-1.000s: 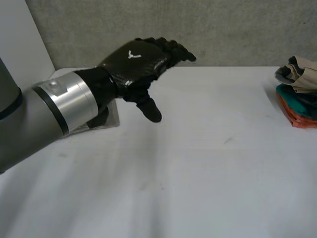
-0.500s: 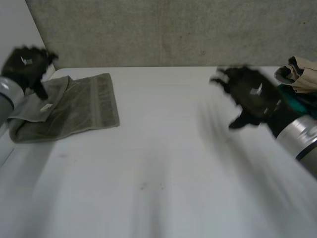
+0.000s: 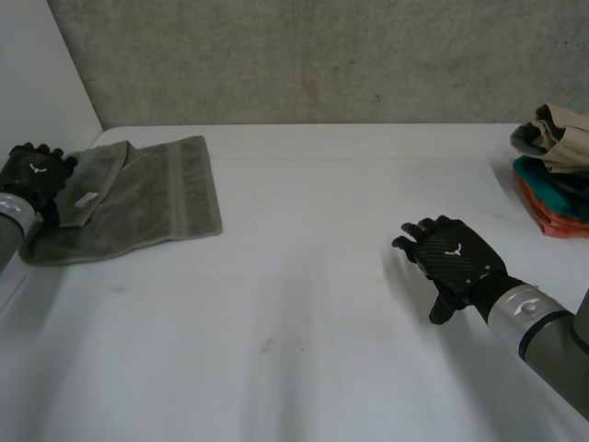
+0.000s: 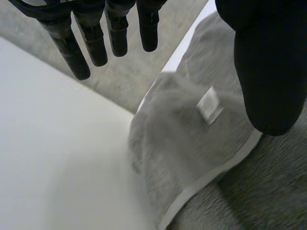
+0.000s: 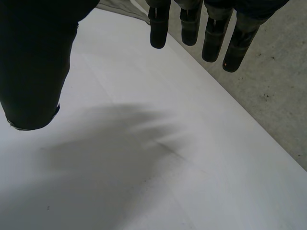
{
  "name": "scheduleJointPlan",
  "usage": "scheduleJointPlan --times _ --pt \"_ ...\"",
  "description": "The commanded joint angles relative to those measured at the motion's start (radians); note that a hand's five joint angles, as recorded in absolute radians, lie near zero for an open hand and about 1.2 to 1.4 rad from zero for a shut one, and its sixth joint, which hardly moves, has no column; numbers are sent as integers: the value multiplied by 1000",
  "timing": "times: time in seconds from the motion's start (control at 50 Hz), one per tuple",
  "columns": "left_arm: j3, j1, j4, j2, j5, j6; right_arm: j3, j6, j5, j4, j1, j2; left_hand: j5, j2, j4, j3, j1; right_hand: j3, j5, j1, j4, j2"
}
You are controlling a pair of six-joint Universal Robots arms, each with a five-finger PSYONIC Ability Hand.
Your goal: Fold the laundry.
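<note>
Towel: a grey-green towel (image 3: 138, 198) lay flat at the upper left of the frame, by the far left corner of the white table (image 3: 304, 313). Its left end was turned back over itself, so a small white label (image 4: 209, 105) faced up.
Left hand: the left hand (image 3: 35, 175) was at the left edge of the frame, over that turned-back end. Its fingers were straight, its thumb stood apart, and it held nothing. Contact with the cloth could not be confirmed.
Right hand: the right hand (image 3: 451, 258) was at the lower right, over bare table and well apart from the towel. Its fingers were spread and it was empty.
Clothes pile: a stack of clothes (image 3: 552, 175) sat at the right edge, with a crumpled beige piece on top.
Assessment: the fold looked unfinished. The left hand seemed placed to take the loose end, while the right hand appeared to be clear of the work.
</note>
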Motion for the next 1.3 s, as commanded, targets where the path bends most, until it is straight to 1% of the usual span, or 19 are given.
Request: scheduleJointPlan --times 0.02,0.1,0.16,0.18,0.2,0.22,0.4,0.52,0.66,0.74,0.8,0.82,0.86,0.88,0.9,0.98,1.04,1.2,1.3 --pt "126 40 -9 -132 -6 30 0 -1 0 1 -1 -1 71 73 75 81 79 -39 -63 -38 -63 -34" --pt "185 40 -15 -184 -7 30 -1 -1 0 1 -1 -1 161 164 166 172 170 -39 -63 -38 -63 -34" --pt "228 42 -17 -211 -4 30 -1 -1 1 1 -1 -1 434 436 438 444 442 -39 -63 -38 -63 -34" --pt "242 42 -17 -219 -3 30 -1 -1 1 1 -1 -1 597 600 602 608 606 -39 -63 -38 -63 -34" --pt "253 40 -15 -224 -7 30 -1 -1 3 0 -1 -1 945 948 949 955 953 -39 -63 -38 -63 -34" --pt "255 39 -10 -224 -9 26 0 -1 4 0 -1 -1 1125 1128 1130 1136 1134 -39 -63 -38 -63 -34" --pt "192 -35 5 -138 -10 -78 0 -1 10 0 -1 -1 1127 1130 1132 1137 1136 -39 -63 -38 -63 -34" --pt "100 -86 10 34 -10 -322 0 0 10 0 -10 -4 1127 1130 1132 1137 1136 -39 -63 -38 -63 -34" --pt "-41 -292 14 286 -3 -549 -3 0 15 -5 -18 -8 1127 1130 1132 1137 1136 -39 -63 -38 -63 -34" --pt "-69 -397 28 362 -10 -580 -3 2 21 -5 -20 -16 1127 1130 1132 1137 1136 -39 -63 -38 -63 -34" --pt "-55 -419 52 335 -35 -563 -4 5 23 -3 -21 -21 1127 1130 1132 1137 1136 -39 -63 -38 -63 -34" --pt "-45 -414 60 298 -62 -531 -3 6 23 -3 -23 -22 930 933 934 940 938 -39 -63 -38 -63 -34" --pt "-35 -403 62 260 -91 -471 -3 6 21 -2 -36 -24 335 338 339 345 343 -39 -63 -38 -63 -34" --pt "-32 -377 59 226 -114 -386 -3 6 21 -2 -43 -24 44 47 49 55 53 -39 -63 -38 -63 -34" --pt "-32 -356 57 212 -124 -340 -4 6 20 -2 -47 -25 -2 1 2 8 6 -39 -63 -38 -63 -34" --pt "-35 -209 51 152 -144 -113 -12 6 21 -2 -52 -28 -20 -18 -16 -10 -12 -39 -63 -38 -63 -34" --pt "-28 -128 42 93 -128 -17 -12 6 21 -2 -50 -27 -9 -6 -4 2 0 -39 -63 -38 -63 -34" --pt "81 -15 -26 -46 5 6 -7 6 18 0 -50 -25 62 64 66 72 70 -39 -63 -38 -63 -34" --pt "143 28 -35 -113 47 6 -7 6 15 0 -52 -25 123 126 128 134 132 -39 -63 -38 -63 -34"
